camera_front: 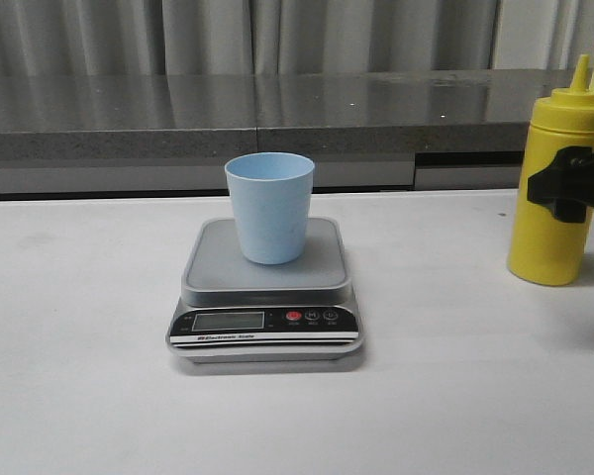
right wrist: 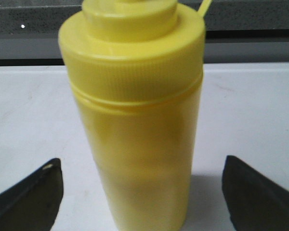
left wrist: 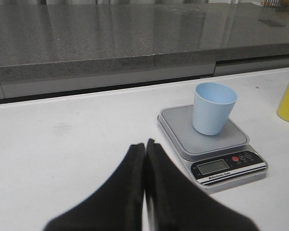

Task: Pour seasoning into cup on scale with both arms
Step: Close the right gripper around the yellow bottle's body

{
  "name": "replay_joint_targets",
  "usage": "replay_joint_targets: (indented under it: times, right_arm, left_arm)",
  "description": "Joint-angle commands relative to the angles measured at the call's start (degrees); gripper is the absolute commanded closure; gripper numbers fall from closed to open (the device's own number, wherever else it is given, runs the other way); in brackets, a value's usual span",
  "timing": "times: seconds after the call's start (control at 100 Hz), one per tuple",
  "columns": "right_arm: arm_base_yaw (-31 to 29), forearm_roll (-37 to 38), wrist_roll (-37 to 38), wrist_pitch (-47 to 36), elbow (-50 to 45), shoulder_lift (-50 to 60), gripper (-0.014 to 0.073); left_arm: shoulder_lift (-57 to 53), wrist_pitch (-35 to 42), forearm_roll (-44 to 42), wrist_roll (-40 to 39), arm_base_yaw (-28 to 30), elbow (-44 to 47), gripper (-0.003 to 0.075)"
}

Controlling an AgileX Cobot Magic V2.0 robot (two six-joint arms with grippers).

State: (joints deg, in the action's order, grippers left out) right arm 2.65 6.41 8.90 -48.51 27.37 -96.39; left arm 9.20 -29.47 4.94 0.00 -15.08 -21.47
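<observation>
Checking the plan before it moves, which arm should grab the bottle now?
Right. Its open gripper already straddles the bottle, a finger on each side. The left gripper is shut, away from the bottle.

Matte plastic cup, glossy plastic btl

White table, grey stone ledge, curtains.

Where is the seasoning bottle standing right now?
In the front view the seasoning bottle stands upright on the table's far right, well right of the scale, between the open right gripper's fingers.
</observation>
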Motion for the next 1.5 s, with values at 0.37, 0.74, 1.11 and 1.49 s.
replay_joint_targets:
  times: [0.37, 0.74, 1.11, 1.49]
  right_arm:
    - [0.2, 0.3, 0.5, -4.5, 8.3, -5.6, -0.0051]
    - [0.2, 0.3, 0.5, -4.9, 9.3, -7.0, -0.0007]
    - [0.2, 0.3, 0.5, -5.0, 9.3, -7.0, 0.0340]
    - [0.2, 1.3, 0.5, -7.9, 9.3, -7.0, 0.0559]
  left_arm:
    - [0.6, 4.6, 0.6, -0.4, 0.1, -1.6, 0.0741]
    - [0.6, 4.8, 0.6, -0.4, 0.1, -1.6, 0.0741]
    - [0.6, 4.8, 0.6, -0.4, 0.1, -1.6, 0.0741]
    - [0.6, 4.9, 0.6, -0.4, 0.1, -1.6, 0.0741]
